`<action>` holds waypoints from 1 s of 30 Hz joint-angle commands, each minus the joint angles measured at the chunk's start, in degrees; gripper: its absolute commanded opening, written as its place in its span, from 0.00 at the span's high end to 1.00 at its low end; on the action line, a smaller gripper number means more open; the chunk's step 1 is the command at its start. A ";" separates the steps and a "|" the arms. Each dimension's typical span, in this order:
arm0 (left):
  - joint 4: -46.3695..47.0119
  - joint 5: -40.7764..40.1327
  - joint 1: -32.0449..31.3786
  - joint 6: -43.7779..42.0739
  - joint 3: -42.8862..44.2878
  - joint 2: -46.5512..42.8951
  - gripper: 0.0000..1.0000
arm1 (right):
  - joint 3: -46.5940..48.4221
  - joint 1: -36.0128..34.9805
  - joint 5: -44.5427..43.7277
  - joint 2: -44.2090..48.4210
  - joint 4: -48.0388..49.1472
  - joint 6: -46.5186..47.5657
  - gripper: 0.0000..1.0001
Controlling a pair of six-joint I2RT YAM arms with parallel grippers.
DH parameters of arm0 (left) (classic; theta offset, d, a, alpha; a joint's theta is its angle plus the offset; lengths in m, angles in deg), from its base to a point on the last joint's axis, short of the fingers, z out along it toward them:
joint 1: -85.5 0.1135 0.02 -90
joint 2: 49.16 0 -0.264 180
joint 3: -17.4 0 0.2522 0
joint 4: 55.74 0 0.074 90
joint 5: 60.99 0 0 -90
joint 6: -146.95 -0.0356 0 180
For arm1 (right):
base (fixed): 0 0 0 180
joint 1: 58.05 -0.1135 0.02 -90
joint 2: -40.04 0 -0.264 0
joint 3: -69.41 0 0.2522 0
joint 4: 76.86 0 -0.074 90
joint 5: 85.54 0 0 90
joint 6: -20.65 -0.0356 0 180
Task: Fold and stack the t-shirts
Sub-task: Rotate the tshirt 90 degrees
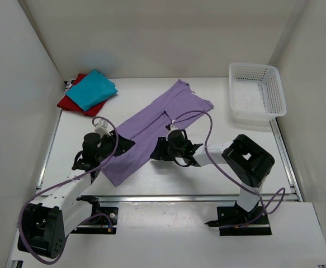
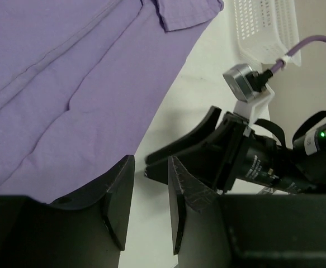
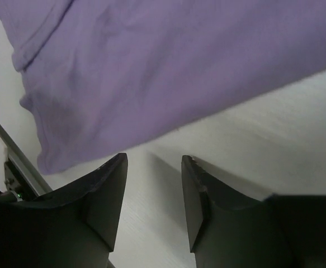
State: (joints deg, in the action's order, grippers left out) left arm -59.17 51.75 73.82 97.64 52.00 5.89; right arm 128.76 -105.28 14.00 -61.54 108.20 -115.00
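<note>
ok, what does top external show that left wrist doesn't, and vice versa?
Only top external: a teal shirt lying on a red shirt at the far left of the table. Only left wrist: the open, empty gap of the left tool up close, and a green light on the right arm. Both: the purple shirt spread out, the basket, and the right tool by the purple shirt's edge.

White table (image 1: 207,173); plain white walls (image 1: 151,33); even light.
</note>
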 commanded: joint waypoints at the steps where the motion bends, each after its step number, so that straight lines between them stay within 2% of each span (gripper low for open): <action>1: 1.88 -0.85 -0.62 0.62 0.08 0.32 0.59 | 3.01 0.73 -2.07 -4.32 2.88 -3.04 0.58; 4: 1.72 -0.85 -0.27 0.27 0.34 0.41 0.60 | 5.74 0.64 -1.37 -7.14 0.42 -2.51 0.71; 8: 1.45 -1.12 -0.35 -0.34 0.95 0.94 0.59 | 6.70 2.13 0.56 -8.63 0.16 -1.99 0.76; 10: 0.92 -1.56 -0.53 -0.60 1.39 2.08 0.59 | 7.33 3.36 1.70 -9.07 -0.98 -1.02 0.88; 11: 0.92 -1.30 -0.71 -0.52 1.74 2.87 0.59 | 6.81 3.89 2.84 -8.47 -1.07 -0.93 0.99; 17: 1.63 -3.40 -2.64 -0.87 2.54 5.77 0.59 | -3.28 9.33 4.43 4.18 -7.13 6.17 1.00; 19: 2.42 -3.67 -3.69 -0.70 1.84 6.56 0.59 | -7.95 14.32 6.62 10.32 -9.85 9.16 1.00; 20: 2.42 -3.93 -4.13 -0.96 1.75 7.00 0.59 | -10.23 15.83 7.68 11.65 -10.30 9.52 0.95; 21: 2.50 -4.54 -5.01 -1.40 1.49 7.35 0.58 | -12.08 18.72 10.12 13.67 -11.61 10.31 0.83; 24: 1.28 -4.90 -6.68 -2.54 0.87 7.62 0.58 | -11.84 24.44 11.03 19.20 -14.33 12.94 0.64; 26: 0.22 -6.30 -7.74 -3.59 0.43 7.53 0.58 | -9.30 27.44 8.92 20.19 -14.79 13.91 0.58; 30: -1.10 -7.44 -8.27 -5.09 -0.89 6.48 0.57 | 2.28 34.12 6.72 11.77 -13.21 14.97 0.55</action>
State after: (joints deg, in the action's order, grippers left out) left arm -59.26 46.33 65.80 94.84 52.09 13.82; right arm 123.77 -74.11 22.35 -46.09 92.34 -102.89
